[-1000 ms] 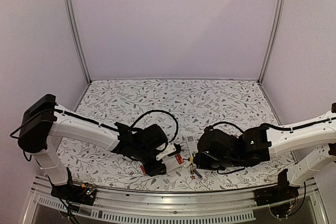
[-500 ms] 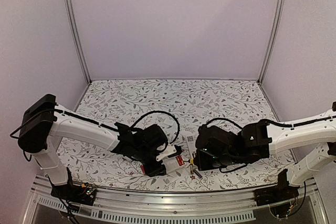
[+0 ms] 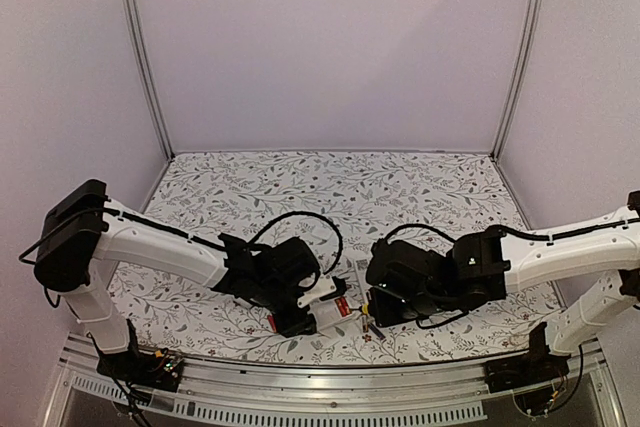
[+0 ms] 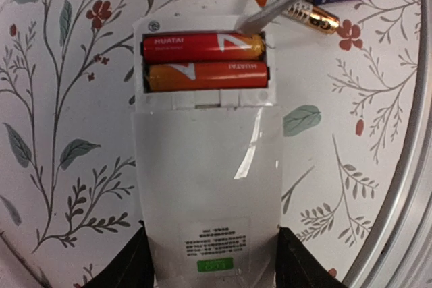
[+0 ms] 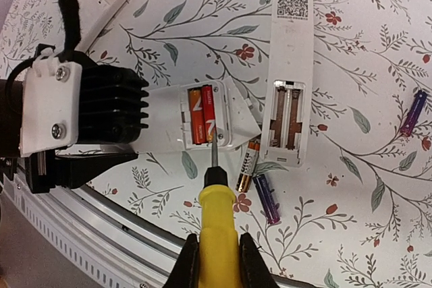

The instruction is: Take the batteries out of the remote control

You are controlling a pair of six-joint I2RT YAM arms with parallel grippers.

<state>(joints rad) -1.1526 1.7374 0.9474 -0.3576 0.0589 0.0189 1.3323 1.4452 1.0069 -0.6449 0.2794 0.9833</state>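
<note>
Two red-orange batteries point(image 4: 202, 60) are still sitting side by side in the open bay of the white remote point(image 4: 206, 180). The left gripper point(image 3: 300, 309) is pinching that remote by its sides at lower centre-left of the overhead view, and its hold has not been changing over the last second. Moving right, the screwdriver point(image 5: 217, 214) is reaching in. Its metal tip point(image 5: 213, 145) is now resting at the end of the cells, because the right arm has been sliding leftward toward the remote. The right gripper point(image 5: 217, 261) is clamping the yellow handle, jaws pressed tight on it. That approach is suggesting prying is about to begin, though neither cell is lifting yet. Further right, a second remote point(image 5: 290, 65) is lying with its bay empty and loose batteries point(image 5: 248, 164) beside it. One purple cell point(image 5: 413, 112) is lying near the far right edge.
</note>
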